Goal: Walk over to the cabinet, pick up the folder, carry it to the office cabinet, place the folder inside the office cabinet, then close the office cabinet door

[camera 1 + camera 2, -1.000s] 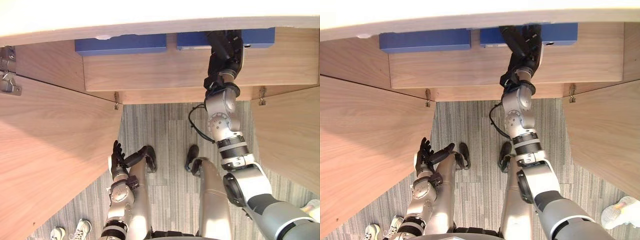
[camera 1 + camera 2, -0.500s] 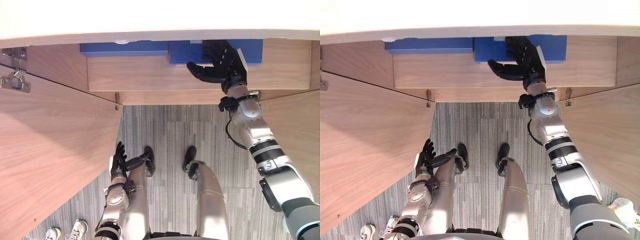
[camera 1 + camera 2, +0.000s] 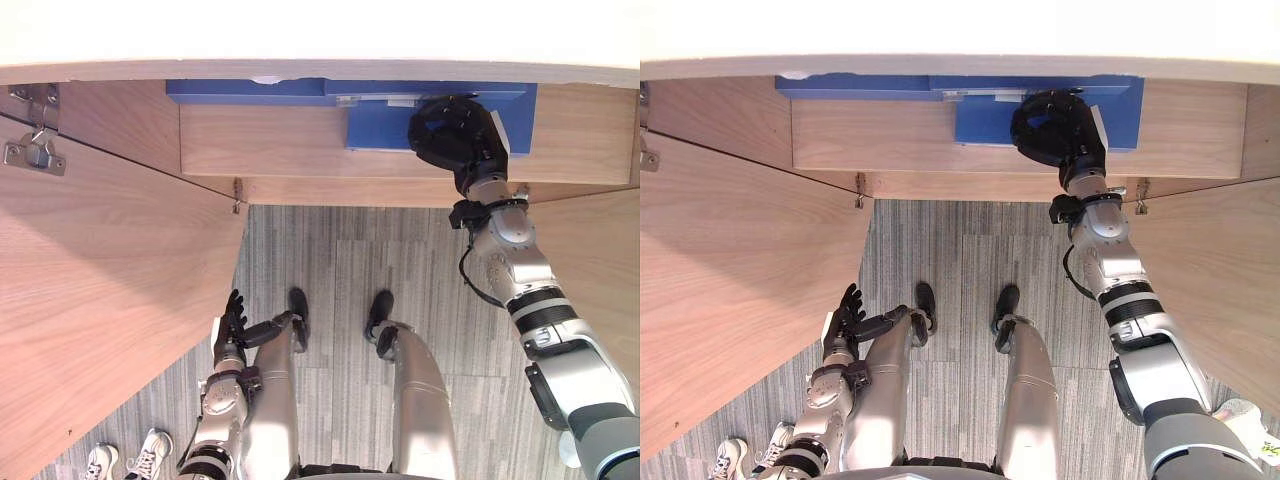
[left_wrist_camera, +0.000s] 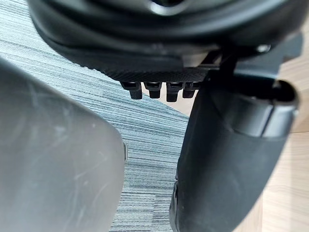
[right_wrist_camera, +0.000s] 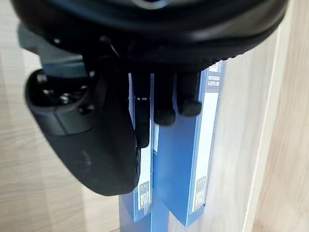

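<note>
1. Here, your cabinet [image 3: 300, 150] stands with its left door [image 3: 100, 300] open.
2. The folder [image 3: 380, 125] sits on the shelf, jutting past a second folder [image 3: 240, 92].
3. Your right hand [image 3: 455, 135] curls its fingers over the folder; your left hand [image 3: 230, 318] hangs low, fingers straight.

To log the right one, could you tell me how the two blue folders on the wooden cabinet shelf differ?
The right blue folder stands further forward on the wooden cabinet shelf, while the left blue folder sits back and shows just a thin strip. The robot's right hand has its fingers curled on the right blue folder; nothing touches the left blue folder. Both are the same blue and sit side by side.
</note>
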Robot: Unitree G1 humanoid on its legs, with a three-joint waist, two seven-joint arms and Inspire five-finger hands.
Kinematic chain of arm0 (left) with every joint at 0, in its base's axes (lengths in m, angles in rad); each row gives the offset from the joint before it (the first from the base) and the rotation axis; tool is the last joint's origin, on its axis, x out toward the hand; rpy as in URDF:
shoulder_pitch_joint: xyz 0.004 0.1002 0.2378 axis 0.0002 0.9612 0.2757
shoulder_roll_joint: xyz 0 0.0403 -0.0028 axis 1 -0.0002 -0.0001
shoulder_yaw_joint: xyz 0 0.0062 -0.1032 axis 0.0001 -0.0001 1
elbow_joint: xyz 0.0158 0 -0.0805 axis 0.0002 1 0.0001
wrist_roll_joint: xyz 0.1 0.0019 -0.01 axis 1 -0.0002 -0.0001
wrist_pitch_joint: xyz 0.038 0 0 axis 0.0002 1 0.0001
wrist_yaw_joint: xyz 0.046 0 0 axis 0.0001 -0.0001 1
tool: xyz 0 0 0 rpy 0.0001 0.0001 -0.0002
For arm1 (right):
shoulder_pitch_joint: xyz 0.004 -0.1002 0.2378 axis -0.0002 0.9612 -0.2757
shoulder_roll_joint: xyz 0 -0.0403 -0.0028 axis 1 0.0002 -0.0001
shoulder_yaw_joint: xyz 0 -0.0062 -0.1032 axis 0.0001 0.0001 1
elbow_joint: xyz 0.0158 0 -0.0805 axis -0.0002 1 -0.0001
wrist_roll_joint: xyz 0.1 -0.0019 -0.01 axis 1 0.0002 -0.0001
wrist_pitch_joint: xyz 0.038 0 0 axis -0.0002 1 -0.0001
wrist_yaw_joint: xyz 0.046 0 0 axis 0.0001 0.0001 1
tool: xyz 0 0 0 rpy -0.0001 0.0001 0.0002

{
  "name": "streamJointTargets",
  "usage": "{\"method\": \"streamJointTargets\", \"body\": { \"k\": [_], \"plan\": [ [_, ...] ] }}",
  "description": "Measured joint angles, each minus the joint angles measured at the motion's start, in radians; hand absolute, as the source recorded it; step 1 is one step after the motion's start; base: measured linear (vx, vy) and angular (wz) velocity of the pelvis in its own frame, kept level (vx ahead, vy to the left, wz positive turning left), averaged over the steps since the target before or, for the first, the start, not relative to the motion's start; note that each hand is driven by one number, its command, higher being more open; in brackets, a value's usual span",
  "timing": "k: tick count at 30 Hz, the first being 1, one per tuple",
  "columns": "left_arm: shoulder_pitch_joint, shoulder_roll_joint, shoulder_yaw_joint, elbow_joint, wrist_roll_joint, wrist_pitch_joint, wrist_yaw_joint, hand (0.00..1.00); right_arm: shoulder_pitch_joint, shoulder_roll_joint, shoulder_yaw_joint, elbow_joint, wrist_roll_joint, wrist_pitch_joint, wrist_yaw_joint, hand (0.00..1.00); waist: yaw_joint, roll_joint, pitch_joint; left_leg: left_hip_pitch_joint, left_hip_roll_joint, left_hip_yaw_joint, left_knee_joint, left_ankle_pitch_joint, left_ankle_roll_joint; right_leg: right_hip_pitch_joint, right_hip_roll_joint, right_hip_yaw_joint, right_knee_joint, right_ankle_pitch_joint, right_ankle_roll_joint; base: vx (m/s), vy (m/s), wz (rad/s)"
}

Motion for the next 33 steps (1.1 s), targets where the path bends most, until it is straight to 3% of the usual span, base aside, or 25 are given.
{"method": "streamJointTargets", "body": {
  "k": [8, 15, 26, 33],
  "plan": [
    [0.0, -0.002, 0.0, 0.0, 0.002, -0.003, 0.007, 1.0, 0.025, 0.007, 0.011, -0.055, -0.306, 0.0, -0.071, 0.0, 0.006, 0.0, 0.0, -0.002, -0.006, -0.004, -0.012, 0.008, -0.001, -0.002, -0.003, -0.003, -0.003, 0.0, 0.0, -0.01, -0.011, 0.02],
    [-0.001, -0.005, 0.004, -0.007, 0.009, -0.006, 0.034, 1.0, 0.036, 0.084, -0.039, -0.1, -0.526, 0.001, -0.226, 0.0, 0.024, 0.001, 0.0, -0.033, -0.011, -0.009, -0.016, 0.019, 0.0, -0.032, -0.006, -0.006, -0.004, 0.003, -0.002, -0.01, -0.012, 0.02],
    [-0.001, -0.068, 0.029, -0.122, 0.01, -0.014, 0.069, 1.0, -0.153, 0.146, -0.183, -0.16, -0.618, 0.054, -0.448, 0.0, 0.05, 0.018, 0.009, -0.076, -0.016, -0.01, -0.007, 0.021, 0.002, -0.075, -0.012, -0.006, 0.003, 0.005, -0.002, 0.0, -0.002, 0.0],
    [-0.001, -0.096, 0.037, -0.161, 0.001, -0.015, 0.077, 1.0, -0.217, 0.146, -0.231, -0.243, -0.621, 0.076, -0.506, 0.0, 0.053, 0.024, 0.012, -0.082, -0.017, -0.01, -0.007, 0.021, 0.002, -0.082, -0.015, -0.006, 0.007, 0.005, -0.002, 0.0, 0.0, 0.0]
  ]
}}
